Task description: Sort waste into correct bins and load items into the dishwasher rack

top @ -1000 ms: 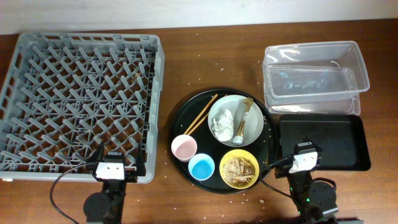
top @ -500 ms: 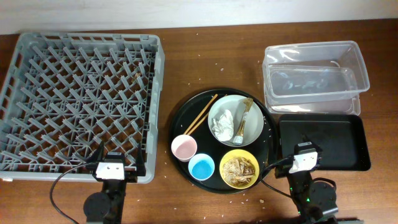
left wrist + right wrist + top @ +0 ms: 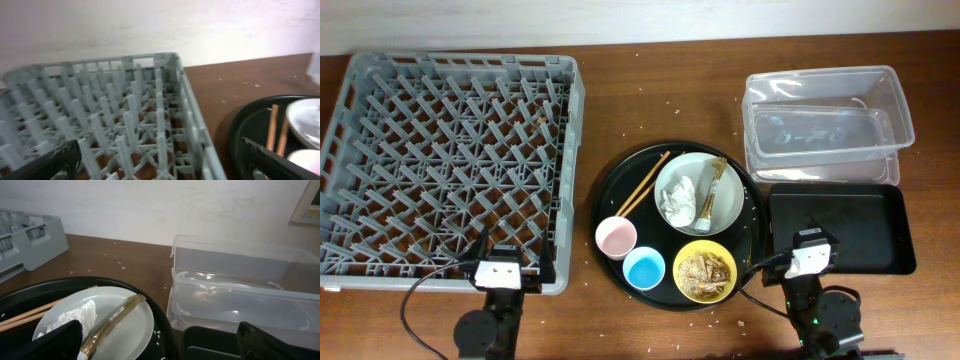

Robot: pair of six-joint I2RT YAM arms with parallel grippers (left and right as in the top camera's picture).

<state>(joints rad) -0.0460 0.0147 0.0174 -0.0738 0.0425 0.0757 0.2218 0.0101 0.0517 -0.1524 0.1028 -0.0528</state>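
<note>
1. While raised at the near edge, the left fingers (image 3: 47, 162) and right fingers (image 3: 60, 337) gape wide, empty.
2. The tissue (image 3: 678, 203) and wrapper (image 3: 712, 190) lie in the grey-white bowl (image 3: 731, 200), right of the rack (image 3: 460, 62).

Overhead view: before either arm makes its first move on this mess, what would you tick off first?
1. Open and empty, left gripper and right gripper: ok.
2. No dishes yet in dishwasher rack: ok.
3. Uncovered, clear tub and black rectangular tray: ok.
4. On top and reachable, tissue and wrapper in grey-white bowl: ok.
5. Apart from that bowl, chopsticks: cannot tell.
6. Waste out of dishes: not ok; food scraps fill yellow bowl.
</note>
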